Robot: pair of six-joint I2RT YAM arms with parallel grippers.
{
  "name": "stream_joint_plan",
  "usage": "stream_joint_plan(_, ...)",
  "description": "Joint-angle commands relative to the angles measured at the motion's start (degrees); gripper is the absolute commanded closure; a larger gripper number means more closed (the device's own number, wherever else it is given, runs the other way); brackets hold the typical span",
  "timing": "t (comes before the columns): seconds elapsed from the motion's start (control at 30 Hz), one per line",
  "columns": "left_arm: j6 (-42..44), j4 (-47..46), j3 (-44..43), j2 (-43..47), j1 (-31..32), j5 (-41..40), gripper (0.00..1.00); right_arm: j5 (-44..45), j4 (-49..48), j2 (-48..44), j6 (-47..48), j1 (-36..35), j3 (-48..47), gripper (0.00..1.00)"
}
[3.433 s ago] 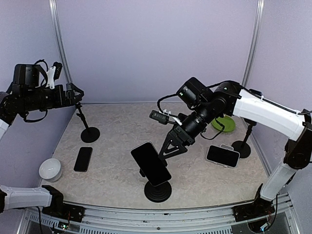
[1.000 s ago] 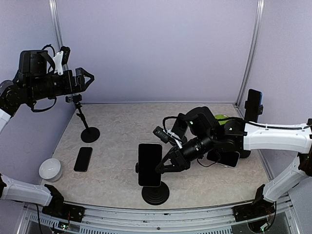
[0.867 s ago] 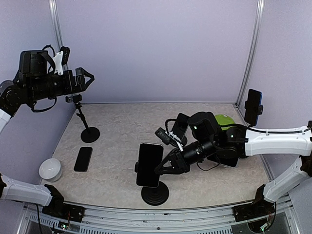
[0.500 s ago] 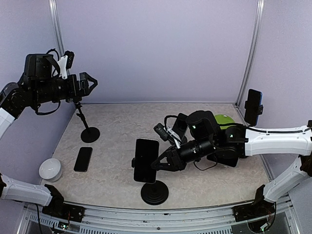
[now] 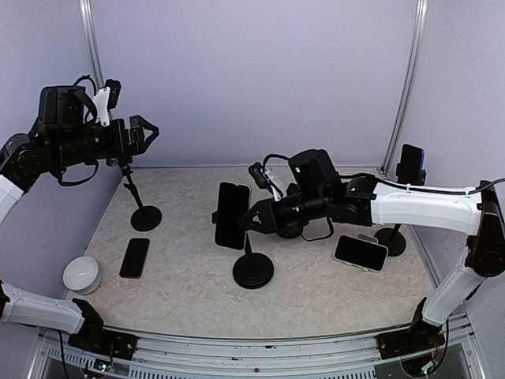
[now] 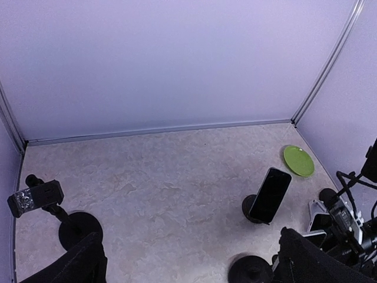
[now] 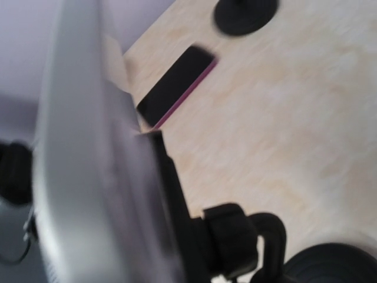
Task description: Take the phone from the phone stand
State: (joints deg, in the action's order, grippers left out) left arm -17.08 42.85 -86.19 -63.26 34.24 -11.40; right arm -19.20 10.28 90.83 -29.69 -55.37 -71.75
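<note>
A black phone stands upright in the clamp of a black phone stand, whose round base rests mid-table. My right gripper is shut on the phone's right edge. In the right wrist view the phone fills the left as a blurred grey slab. The stand's black clamp still grips its back, above the base. My own fingers cannot be made out there. My left gripper hangs high at the left, open and holding nothing, with its fingertips far apart.
An empty stand is at back left. A black phone and a white bowl lie front left. A white-cased phone lies on the right beside a stand holding a phone. Another phone on a stand and a green plate show behind.
My right gripper has carried the phone toward the back. The stand came with it, its base sliding away from the front edge. The left arm shifted slightly right.
</note>
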Motion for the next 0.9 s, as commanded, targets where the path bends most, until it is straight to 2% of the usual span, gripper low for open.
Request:
stream_joint_plan(0.0,0.9,-2.2,-0.9,-0.8,2.2,0.6,0.01,-1.2,-11.6,1.5,-1.2,3.3,-4.1,1.00)
stream_joint_plan(0.23,-2.5,-1.5,1.7,-5.7,12.3,-2.9,0.01,-2.5,-14.3,4.4,-3.1,4.8,-4.3,1.00)
stream_joint_plan(0.47,-10.2,-8.0,12.3,-8.4,22.9,-5.6,0.01,-2.9,-16.5,2.9,-6.0,5.2,0.0,1.00)
stream_joint_plan(0.63,-13.9,-14.1,18.3,-11.1,24.5,-6.5,0.01,-4.4,-16.8,2.8,-8.4,5.3,0.5,1.00)
stream_joint_plan(0.87,-13.2,-23.5,24.2,-13.6,25.5,-6.2,0.01,-4.8,-17.5,2.5,-10.7,5.2,1.9,1.00)
